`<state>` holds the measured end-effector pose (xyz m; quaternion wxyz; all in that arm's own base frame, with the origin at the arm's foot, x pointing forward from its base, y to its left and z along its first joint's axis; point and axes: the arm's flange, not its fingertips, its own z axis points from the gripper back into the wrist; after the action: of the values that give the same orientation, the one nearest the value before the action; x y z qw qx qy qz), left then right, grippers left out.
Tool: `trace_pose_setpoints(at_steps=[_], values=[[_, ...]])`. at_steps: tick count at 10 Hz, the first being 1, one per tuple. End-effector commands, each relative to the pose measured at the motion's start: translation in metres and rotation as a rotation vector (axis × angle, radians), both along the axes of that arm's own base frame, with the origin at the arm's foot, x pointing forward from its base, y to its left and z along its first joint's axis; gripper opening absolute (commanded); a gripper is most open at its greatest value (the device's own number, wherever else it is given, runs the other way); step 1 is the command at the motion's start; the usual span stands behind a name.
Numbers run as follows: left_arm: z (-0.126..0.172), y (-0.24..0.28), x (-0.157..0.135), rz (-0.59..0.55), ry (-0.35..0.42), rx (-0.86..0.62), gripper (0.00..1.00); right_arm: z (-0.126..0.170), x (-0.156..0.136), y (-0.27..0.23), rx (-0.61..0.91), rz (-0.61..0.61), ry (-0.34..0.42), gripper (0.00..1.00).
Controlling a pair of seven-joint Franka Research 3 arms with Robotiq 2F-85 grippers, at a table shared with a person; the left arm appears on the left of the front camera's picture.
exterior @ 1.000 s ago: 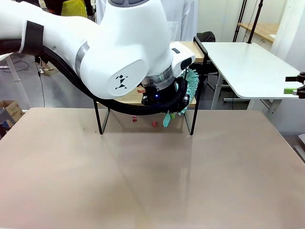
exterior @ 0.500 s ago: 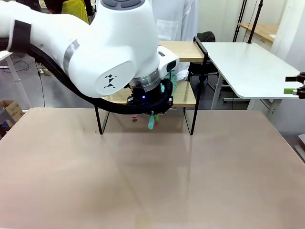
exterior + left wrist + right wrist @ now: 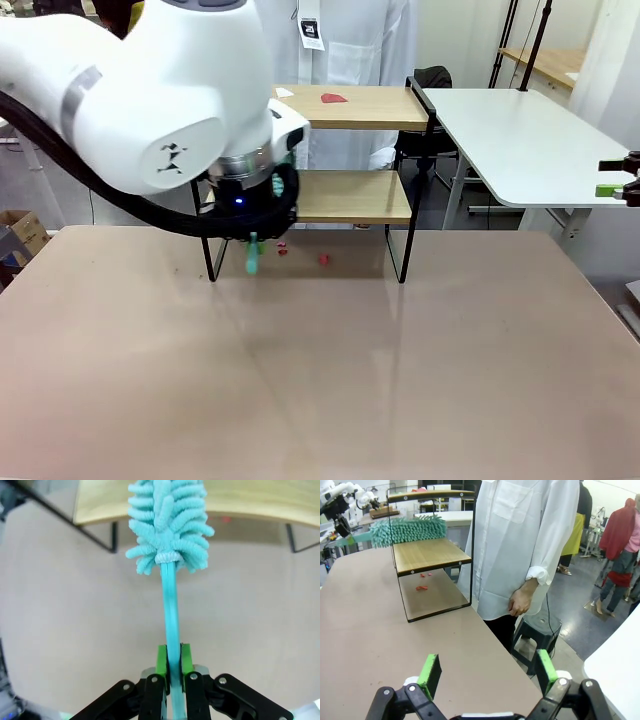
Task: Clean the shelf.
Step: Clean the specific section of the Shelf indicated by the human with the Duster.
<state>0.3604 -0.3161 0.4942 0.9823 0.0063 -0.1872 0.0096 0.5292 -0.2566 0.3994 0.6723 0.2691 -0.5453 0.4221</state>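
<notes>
Left claw [image 3: 173, 657] clenched on teal fluffy duster [image 3: 169, 525] by its handle; two-tier wooden shelf [image 3: 260, 500] in black metal frame just ahead of it; best keep head flat, sweeping along each board.

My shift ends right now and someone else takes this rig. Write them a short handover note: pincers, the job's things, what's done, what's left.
Left pincer: shut on the handle of the teal duster; its fluffy head reaches in over the lower board at the left end of the shelf.
Right pincer: open, empty, out at the right, away from the shelf.
Done: the lower board looks free of scraps.
Left: a red scrap lies on the top board; small red bits lie on the table under the shelf.
</notes>
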Motion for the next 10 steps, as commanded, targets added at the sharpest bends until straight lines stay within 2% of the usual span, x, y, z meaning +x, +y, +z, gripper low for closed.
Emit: trace_pose_setpoints(at_steps=[1, 3, 5, 6, 7, 8, 9, 10], values=[[0.003, 0.025, -0.007, 0.098, 0.031, 0.075, 0.13, 0.007, 0.001, 0.005, -0.01, -0.018, 0.017, 1.0], [0.008, 0.037, -0.009, 0.16, 0.04, 0.231, 0.13, 0.007, 0.001, 0.005, -0.01, -0.018, 0.017, 1.0], [0.017, 0.029, -0.014, 0.151, -0.008, 0.311, 0.13, 0.007, 0.001, 0.005, -0.01, -0.018, 0.017, 1.0], [0.022, 0.021, -0.017, 0.119, -0.061, 0.288, 0.13, 0.007, 0.001, 0.005, -0.01, -0.018, 0.017, 1.0], [0.027, 0.011, -0.02, 0.046, -0.11, 0.2, 0.13, 0.007, 0.001, 0.005, -0.01, -0.018, 0.017, 1.0], [0.015, 0.028, -0.018, 0.093, -0.006, 0.272, 0.13, 0.007, 0.001, 0.005, -0.01, -0.018, 0.017, 1.0], [0.015, 0.028, -0.018, 0.093, -0.006, 0.272, 0.13, 0.007, 0.001, 0.005, -0.01, -0.018, 0.017, 1.0], [0.024, 0.013, -0.023, 0.058, -0.044, 0.251, 0.13, 0.007, 0.001, 0.005, -0.01, -0.018, 0.017, 1.0]])
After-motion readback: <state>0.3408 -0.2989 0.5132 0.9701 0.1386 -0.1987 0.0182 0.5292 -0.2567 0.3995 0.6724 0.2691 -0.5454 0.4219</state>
